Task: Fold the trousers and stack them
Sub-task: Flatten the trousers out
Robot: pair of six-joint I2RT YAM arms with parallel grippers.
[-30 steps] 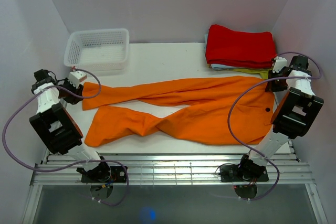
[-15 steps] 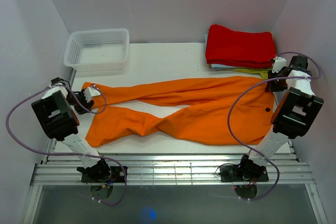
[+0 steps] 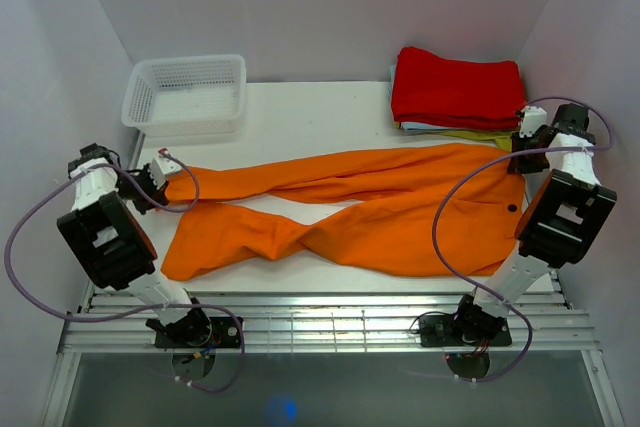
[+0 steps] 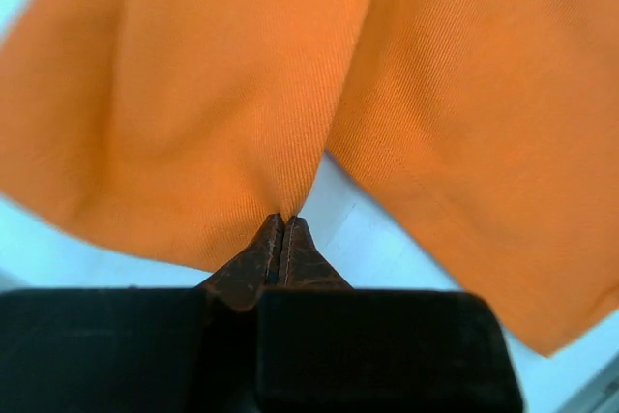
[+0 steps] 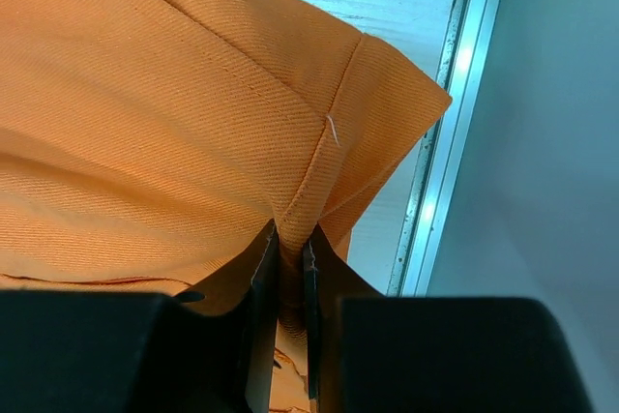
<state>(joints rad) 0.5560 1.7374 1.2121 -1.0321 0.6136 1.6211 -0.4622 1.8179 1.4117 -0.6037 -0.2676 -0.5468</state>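
A pair of bright orange trousers [image 3: 400, 207] was seen from above, spread flat across a white table [image 3: 310, 112]. The waist lay at the right, marked by 1 small dark button [image 3: 509, 210]. The 2 long legs ran leftward, and the nearer one was folded over on itself at about its middle. The cloth was shown by the wrist views to be soft and matte, woven with fine diagonal ribs.

The left gripper [image 4: 282, 229] was closed tight, its 2 brown wedge-shaped tips pressed together on the hem edge of the farther leg. A crease was drawn up into the cloth from that point.

The right gripper [image 5: 285, 244] was nearly closed on the far right corner of the waistband. A pinched ridge of orange cloth was held between its thin flat fingers (a stitched seam and 1 loose pale thread were visible just above). Beside that corner a bright metal rail [image 5: 440, 162] ran along the table edge.

At the far left corner a white plastic basket [image 3: 140, 102], rectangular with perforated walls, was set apart from the trousers. At the far right corner a folded red cloth [image 3: 455, 87] was stacked on thinner pale and yellow-green layers [image 3: 470, 133], near the waistband.
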